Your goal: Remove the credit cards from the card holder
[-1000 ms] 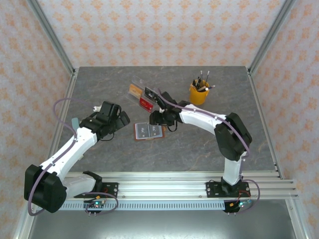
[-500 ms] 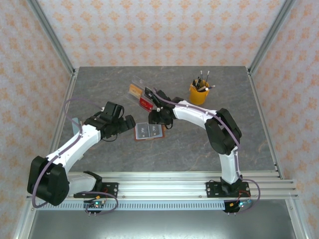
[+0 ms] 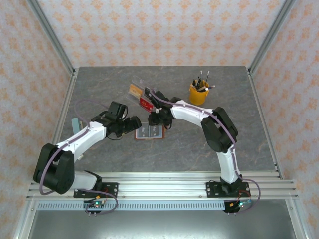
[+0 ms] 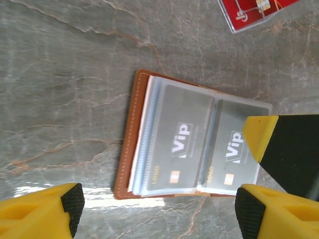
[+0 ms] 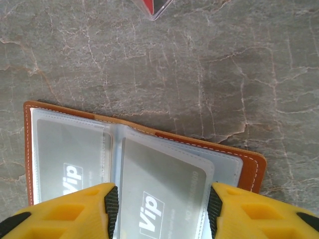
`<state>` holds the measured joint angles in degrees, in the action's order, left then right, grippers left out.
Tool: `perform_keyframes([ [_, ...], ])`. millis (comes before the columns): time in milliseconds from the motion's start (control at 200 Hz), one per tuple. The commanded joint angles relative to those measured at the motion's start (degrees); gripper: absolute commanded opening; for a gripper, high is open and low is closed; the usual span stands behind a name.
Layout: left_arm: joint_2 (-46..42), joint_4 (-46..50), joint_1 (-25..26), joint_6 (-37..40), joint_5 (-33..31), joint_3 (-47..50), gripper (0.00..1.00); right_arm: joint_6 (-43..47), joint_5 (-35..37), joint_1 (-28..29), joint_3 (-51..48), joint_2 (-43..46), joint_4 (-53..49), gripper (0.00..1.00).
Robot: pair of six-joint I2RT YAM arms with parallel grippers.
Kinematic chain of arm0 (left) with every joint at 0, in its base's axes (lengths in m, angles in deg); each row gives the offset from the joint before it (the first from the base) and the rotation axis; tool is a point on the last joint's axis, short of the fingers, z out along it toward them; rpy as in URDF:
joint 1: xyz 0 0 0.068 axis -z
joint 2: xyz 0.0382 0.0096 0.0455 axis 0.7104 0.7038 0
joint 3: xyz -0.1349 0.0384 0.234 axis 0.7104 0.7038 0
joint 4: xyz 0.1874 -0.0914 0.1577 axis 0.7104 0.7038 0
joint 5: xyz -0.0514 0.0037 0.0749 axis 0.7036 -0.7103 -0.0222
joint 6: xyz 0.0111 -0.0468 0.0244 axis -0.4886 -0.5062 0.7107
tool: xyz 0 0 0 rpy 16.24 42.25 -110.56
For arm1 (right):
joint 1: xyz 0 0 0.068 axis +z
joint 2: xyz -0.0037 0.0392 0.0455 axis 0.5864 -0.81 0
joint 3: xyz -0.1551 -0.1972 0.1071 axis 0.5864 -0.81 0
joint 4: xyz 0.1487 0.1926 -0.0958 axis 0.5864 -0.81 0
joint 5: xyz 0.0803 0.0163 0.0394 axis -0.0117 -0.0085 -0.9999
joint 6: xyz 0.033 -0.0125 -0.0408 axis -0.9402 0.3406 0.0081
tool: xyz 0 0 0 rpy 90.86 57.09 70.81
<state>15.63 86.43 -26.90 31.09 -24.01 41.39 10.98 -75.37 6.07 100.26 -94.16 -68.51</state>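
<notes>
Jaws wide on left gripper (image 4: 159, 204), half-spread on right gripper (image 5: 160, 201); both empty over the card holder (image 3: 149, 131), open flat mid-frame. Cards (image 4: 182, 144) likely light, stiff, slick inside soft clear sleeves (image 5: 114, 144); pinch an edge at the sleeve mouth. Grey stone-look table (image 3: 99, 89); yellow pen cup (image 3: 198, 93) upper right; patterned walls (image 3: 159, 30).

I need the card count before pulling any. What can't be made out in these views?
- Total count: left wrist view, stacked sleeves in the holder could hide more behind the two cards showing.
- Cards' near ends: right wrist view, cut off by the bottom edge and covered by the right gripper.
- Card print: top view, too small.
</notes>
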Motion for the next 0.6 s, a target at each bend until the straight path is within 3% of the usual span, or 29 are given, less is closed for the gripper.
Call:
perform_keyframes([
  [0, 3.1, -5.6, 0.9, -1.6, 4.0, 0.3, 0.71, 0.4, -1.7, -0.2, 1.0, 0.2, -0.7, 0.48],
  [335, 13.0, -5.4, 2.4, -2.2, 2.2, -2.7, 0.39, 0.6, -6.6, -1.1, -0.4, 3.0, 1.3, 0.45],
  [591, 16.1, -4.0, 2.4, -2.8, 0.4, -2.9, 0.30, -0.6, -9.8, -1.8, -1.6, 4.2, 2.8, 0.41],
])
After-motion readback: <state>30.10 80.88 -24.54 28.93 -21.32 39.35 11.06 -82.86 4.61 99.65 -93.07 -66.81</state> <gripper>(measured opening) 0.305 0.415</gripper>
